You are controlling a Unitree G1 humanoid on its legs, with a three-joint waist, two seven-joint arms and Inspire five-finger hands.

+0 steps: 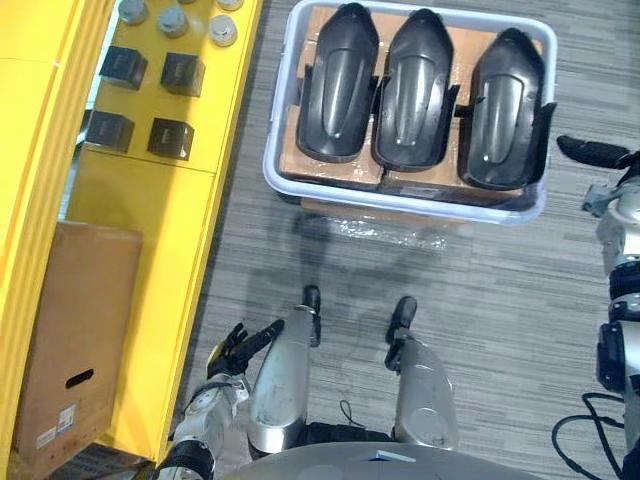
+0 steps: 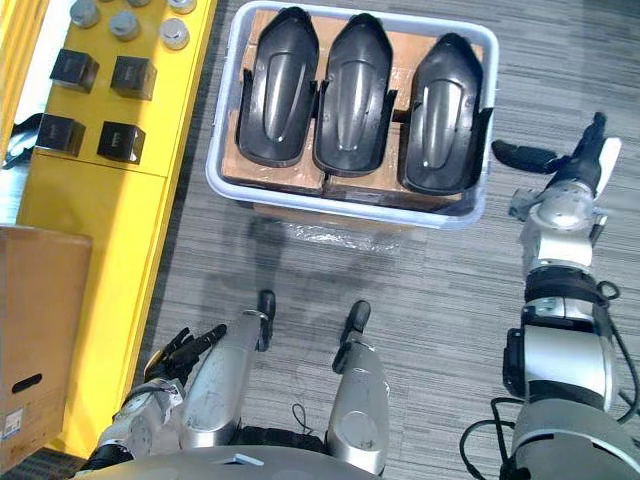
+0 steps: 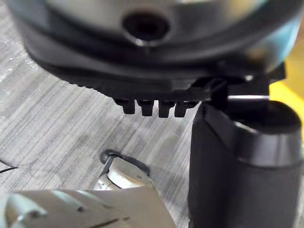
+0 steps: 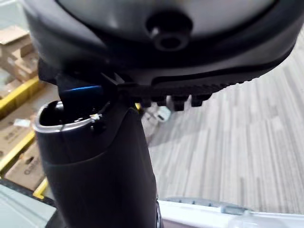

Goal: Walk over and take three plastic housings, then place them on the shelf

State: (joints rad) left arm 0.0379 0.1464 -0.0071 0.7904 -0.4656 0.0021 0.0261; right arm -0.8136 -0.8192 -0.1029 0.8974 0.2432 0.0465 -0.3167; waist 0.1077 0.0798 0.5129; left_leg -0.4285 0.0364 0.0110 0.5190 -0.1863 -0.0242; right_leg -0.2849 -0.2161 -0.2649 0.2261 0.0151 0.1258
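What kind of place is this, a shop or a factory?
Probably a factory or warehouse parts area: three black plastic housings sit in a white bin, a yellow shelf holds small black and grey parts, and a cardboard box stands on it.

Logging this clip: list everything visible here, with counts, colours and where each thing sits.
plastic housings: three, black, side by side in the bin
bin: one, white, raised on cardboard ahead of the robot
cardboard: brown, under the housings inside the bin
shelf: one, yellow, on the robot's left
cubes: four, black, on the shelf
round caps: at least three, grey, on the shelf beyond the cubes
cardboard box: one, brown, near left on the shelf
floor: grey carpet
left hand: dark, open, empty, low at the robot's left side
right hand: dark, open, empty, by the bin's right end
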